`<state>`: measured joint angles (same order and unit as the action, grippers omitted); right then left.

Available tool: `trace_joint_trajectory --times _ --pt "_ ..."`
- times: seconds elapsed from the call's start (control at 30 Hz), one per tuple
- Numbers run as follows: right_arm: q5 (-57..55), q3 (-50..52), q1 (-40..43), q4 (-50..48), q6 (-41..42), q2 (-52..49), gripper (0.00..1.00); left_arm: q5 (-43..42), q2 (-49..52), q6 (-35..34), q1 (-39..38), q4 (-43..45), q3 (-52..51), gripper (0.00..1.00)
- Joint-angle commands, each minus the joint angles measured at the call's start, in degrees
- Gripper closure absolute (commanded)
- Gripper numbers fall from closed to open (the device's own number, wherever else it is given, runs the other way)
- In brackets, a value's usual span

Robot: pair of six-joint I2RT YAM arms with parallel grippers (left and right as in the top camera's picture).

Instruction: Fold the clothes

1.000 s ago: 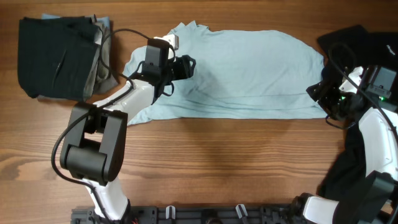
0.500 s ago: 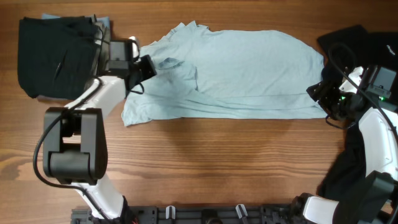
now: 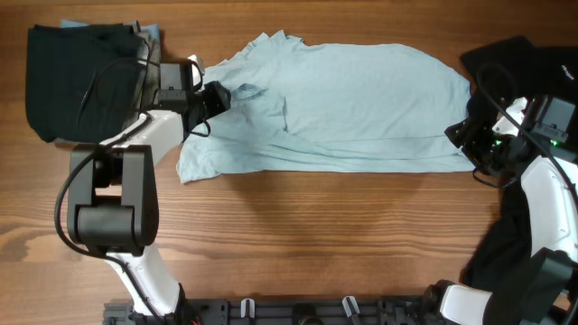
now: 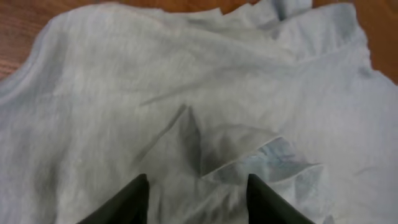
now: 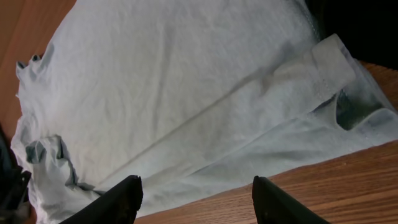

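The clothes are chiefly a pale light-blue T-shirt, spread flat across the back middle of the wooden table. My left gripper hovers over its left end, jaws open. In the left wrist view the gripper stands just above a small turned-over flap of the shirt, holding nothing. My right gripper is at the shirt's right edge, also open. In the right wrist view the gripper spans the shirt's lower edge and bare wood.
A folded black garment lies on a small pile at the back left, beside the left arm. Another black garment lies at the far right under the right arm and shows dark in the right wrist view.
My left gripper swept left from over the shirt to its left end, then edged back right with jaws open. The shirt's left part now lies further left. The right arm has not moved.
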<state>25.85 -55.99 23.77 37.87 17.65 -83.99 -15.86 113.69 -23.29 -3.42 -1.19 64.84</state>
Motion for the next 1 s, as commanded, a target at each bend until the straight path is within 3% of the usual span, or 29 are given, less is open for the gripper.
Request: trace_joint_trajectory --times 0.0,0.1,0.33,0.5,0.7,0.97 --pt "-0.6 -0.7 -0.2 0.2 -1.0 -0.2 0.39 -0.8 1.2 0.1 -0.5 1.1 0.5 0.5" --pt "-0.6 -0.7 -0.2 0.2 -1.0 -0.2 0.39 -0.9 2.2 0.1 -1.0 2.8 0.5 0.59" --pt "-0.6 -0.7 -0.2 0.4 -0.9 -0.2 0.39 -2.1 3.7 0.1 -1.7 5.0 0.5 0.65" --pt "-0.6 -0.7 -0.2 0.4 -1.0 -0.2 0.39 -2.1 3.7 0.1 -1.6 6.8 0.5 0.83" --pt "-0.6 -0.7 -0.2 0.3 -1.0 -0.2 0.39 -2.1 3.7 0.1 -1.6 9.1 0.5 0.96" --pt "-0.6 -0.7 -0.2 0.3 -1.0 -0.2 0.39 -1.7 3.7 -3.1 -1.6 13.6 0.5 0.96"
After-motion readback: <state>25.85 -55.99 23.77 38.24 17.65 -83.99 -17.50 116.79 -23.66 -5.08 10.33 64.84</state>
